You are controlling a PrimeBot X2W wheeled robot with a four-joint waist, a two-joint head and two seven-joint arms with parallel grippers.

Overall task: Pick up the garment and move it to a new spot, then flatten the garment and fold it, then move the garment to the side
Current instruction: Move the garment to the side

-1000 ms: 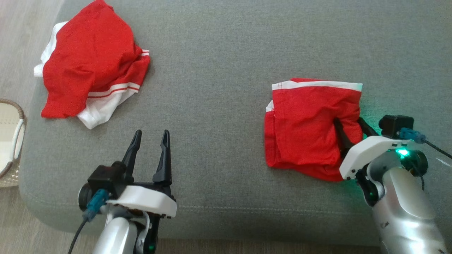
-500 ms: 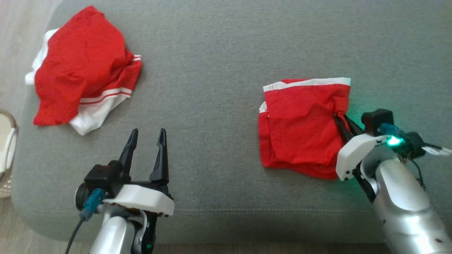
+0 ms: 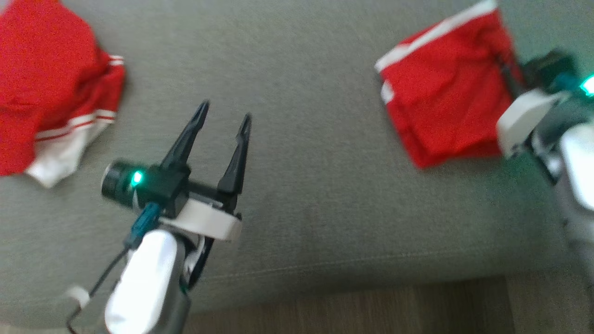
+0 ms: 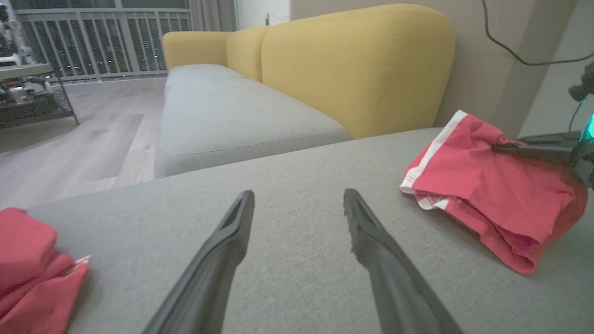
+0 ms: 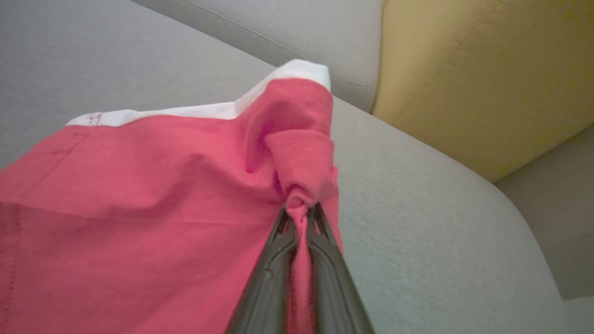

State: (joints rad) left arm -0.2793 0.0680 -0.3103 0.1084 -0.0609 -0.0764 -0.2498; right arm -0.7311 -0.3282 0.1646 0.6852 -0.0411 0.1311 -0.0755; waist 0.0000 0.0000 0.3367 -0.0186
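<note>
Head view is blurred. The folded red garment, with a white band along its upper edge, lies tilted at the upper right of the frame on the grey sofa seat. The right hand is clamped on a bunched pinch of the garment's right edge. In the right wrist view, red fabric is squeezed between the two fingertips and puckers just above them, with the white band running across the upper left. The pinched edge is raised off the seat. The left hand is at centre left of the head view, fingers spread wide, nothing between them, well apart from the garment. A second red and white cloth lies crumpled at the upper left edge. A yellow backrest is at top centre of the left wrist view. Wood floor runs along the bottom of the head view.
</note>
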